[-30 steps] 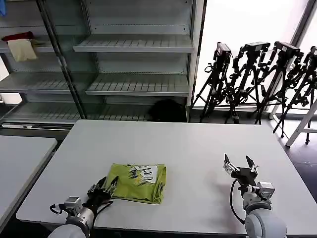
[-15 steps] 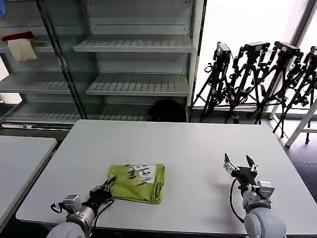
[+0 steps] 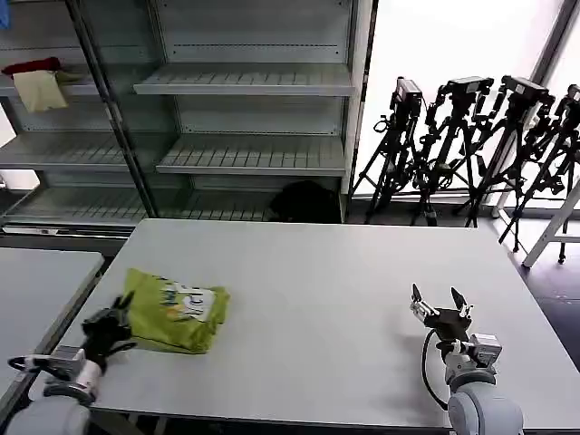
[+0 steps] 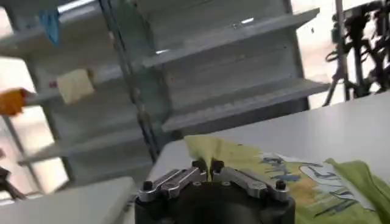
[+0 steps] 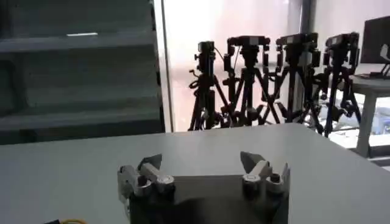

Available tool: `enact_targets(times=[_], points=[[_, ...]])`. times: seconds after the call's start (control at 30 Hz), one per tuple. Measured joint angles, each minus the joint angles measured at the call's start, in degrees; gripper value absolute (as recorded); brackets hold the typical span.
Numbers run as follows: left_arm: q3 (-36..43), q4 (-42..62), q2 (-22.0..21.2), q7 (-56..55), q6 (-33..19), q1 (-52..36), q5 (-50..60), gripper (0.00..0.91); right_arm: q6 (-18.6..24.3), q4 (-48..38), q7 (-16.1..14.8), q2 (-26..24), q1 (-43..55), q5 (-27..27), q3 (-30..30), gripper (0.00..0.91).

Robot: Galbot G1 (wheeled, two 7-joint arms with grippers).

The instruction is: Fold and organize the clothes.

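Left gripper (image 3: 120, 313) is pinched tight on the middle of the folded T-shirt's left edge, the fabric caught between its closed fingertips in the left wrist view (image 4: 208, 165). The bundle sits at the table's (image 3: 344, 281) left edge, running out toward three o'clock from that grip, long axis along the table's width. Right gripper (image 3: 439, 303) rests well apart on the right side, fingers spread, holding nothing. Bare tabletop lies between them; nothing blocks a drag. Shelves (image 3: 245, 82) stand behind.
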Motion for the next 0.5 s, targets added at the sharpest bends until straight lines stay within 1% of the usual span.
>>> enact_targets(times=[0.17,0.3,0.4,0.5], points=[[-5.9,2.5,5.3,2.1,-3.2,-0.3,4.5,0.000,0.2,-0.2,0.0,0.1,-0.1,0.0,-0.3,0.907],[-8.9,2.9,9.0,3.7,-4.8,-1.0,7.5,0.000,0.7,-0.2,0.0,0.1,-0.6,0.0,-0.3,0.907],[-10.0,2.3,10.6,4.7,-5.5,-1.3,9.9,0.000,1.0,-0.3,0.0,-0.1,-1.0,0.2,-0.1,0.907],[-10.4,0.5,11.2,5.2,-6.3,-1.0,13.1,0.000,1.4,-0.3,0.0,-0.4,-1.5,0.5,0.3,0.907]])
